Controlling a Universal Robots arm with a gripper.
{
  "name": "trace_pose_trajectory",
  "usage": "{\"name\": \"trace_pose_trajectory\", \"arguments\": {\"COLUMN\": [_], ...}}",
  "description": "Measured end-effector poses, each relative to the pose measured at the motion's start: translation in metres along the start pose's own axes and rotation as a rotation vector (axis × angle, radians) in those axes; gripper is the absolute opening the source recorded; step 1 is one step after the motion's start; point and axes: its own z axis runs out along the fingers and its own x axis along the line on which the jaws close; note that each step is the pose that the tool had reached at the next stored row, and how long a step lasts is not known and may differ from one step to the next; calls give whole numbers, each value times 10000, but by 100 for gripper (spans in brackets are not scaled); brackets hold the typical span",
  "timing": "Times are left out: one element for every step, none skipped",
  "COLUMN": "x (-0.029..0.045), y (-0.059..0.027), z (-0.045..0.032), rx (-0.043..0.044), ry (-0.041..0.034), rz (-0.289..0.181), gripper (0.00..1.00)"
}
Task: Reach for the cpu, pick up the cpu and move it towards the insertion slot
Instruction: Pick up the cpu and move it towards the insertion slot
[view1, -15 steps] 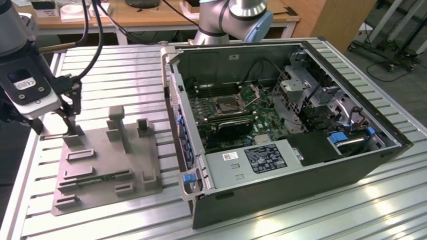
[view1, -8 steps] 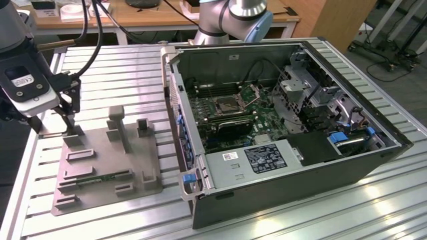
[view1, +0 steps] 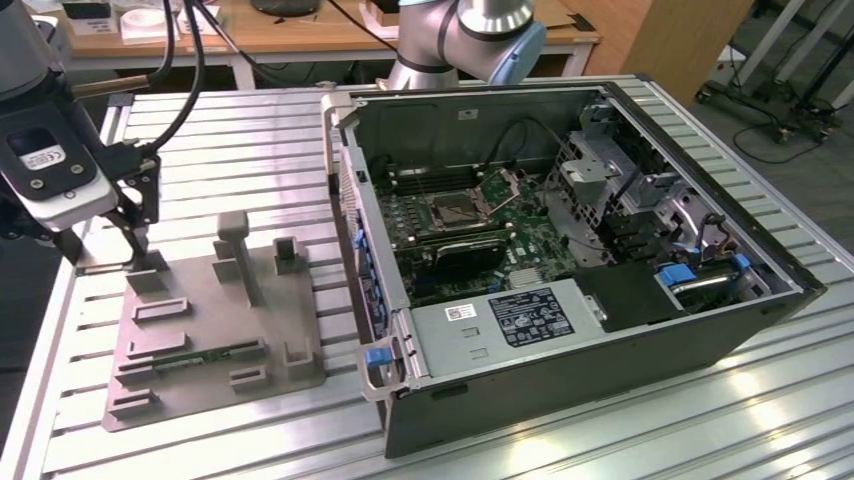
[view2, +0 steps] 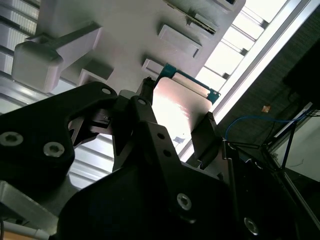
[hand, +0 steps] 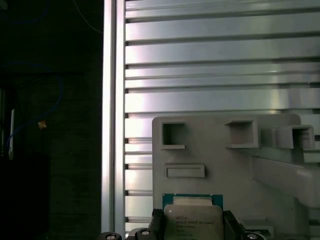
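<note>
gripper (view2: 177, 106) clamped on the cpu (hand: 193, 221) by opposite edges | cpu at grey tray (view1: 187, 290) corner, by worktop (view1: 240, 130) edge | insertion slot (view1: 458, 210) well apart, inside case (view1: 574, 372) | risk: thin edge hold could slip or tilt chip; case wall may snag it

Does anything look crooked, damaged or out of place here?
Nothing stands out. The cpu sits square in the gripper at the grey tray, and the insertion slot lies open with its plate raised.
</note>
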Motion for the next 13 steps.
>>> {"name": "trace_pose_trajectory", "arguments": {"x": [0, 0, 0, 0, 0, 0, 0, 0, 0, 0, 0, -1, 0], "y": [0, 0, 0, 1, 1, 1, 1, 1, 1, 1, 2, 2, 2], "z": [-3, -6, -9, -11, -16, -19, -22, -25, -28, -31, -34, -37, -40], "rx": [0, -1, -1, -1, 0, 0, -1, 0, -1, -1, -1, -1, -1], "ry": [-1, -1, -1, -1, 1, 0, -1, 0, 0, -1, -1, -1, 0], "rz": [0, 0, 0, 0, 0, 0, 0, 0, 0, 0, 0, 0, 0], "gripper": [54, 54, 54, 54, 54, 54, 54, 54, 54, 54, 54, 54, 54]}}
